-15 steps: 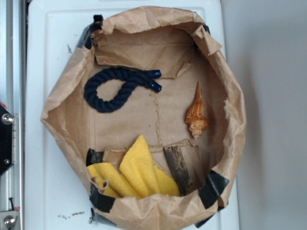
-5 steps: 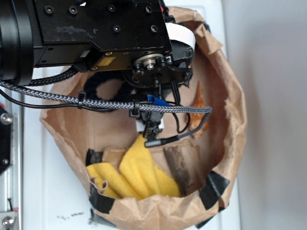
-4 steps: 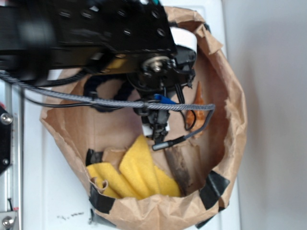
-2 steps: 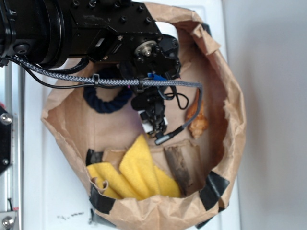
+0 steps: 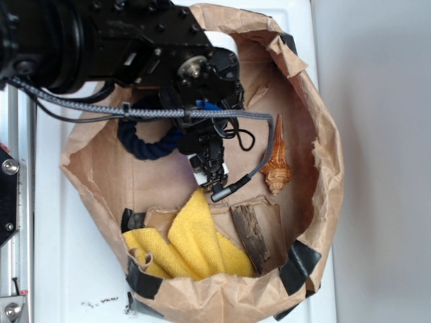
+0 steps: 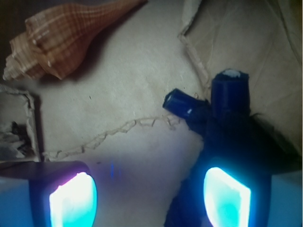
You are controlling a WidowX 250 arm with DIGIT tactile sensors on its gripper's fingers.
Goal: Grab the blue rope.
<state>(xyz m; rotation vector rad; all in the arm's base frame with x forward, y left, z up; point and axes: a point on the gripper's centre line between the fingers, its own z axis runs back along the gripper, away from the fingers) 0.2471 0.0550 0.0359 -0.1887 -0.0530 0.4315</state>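
Rope: the blue rope [image 5: 145,142] lay curled on the floor of the paper bag [image 5: 316,121], its capped ends [image 6: 227,92] showing right at one pad in the wrist view.
Fingers: the gripper [image 6: 149,201] was spread open, one glowing fingertip [image 6: 225,196] over the rope's dark strand, the other on bare paper; nothing was held.
Progress: by my read the arm was down inside the bag and lined up near the rope ends, but the squeeze was not yet made, nor the lift.
Room: bare paper lay between the pads, so closing looked unobstructed.
Edges: relative to the rope, the shell [image 5: 275,165] sat well apart across the bag floor, the yellow cloth [image 5: 195,242] and bark piece [image 5: 250,234] farther off; the crumpled bag wall stood just beside the rope loop.
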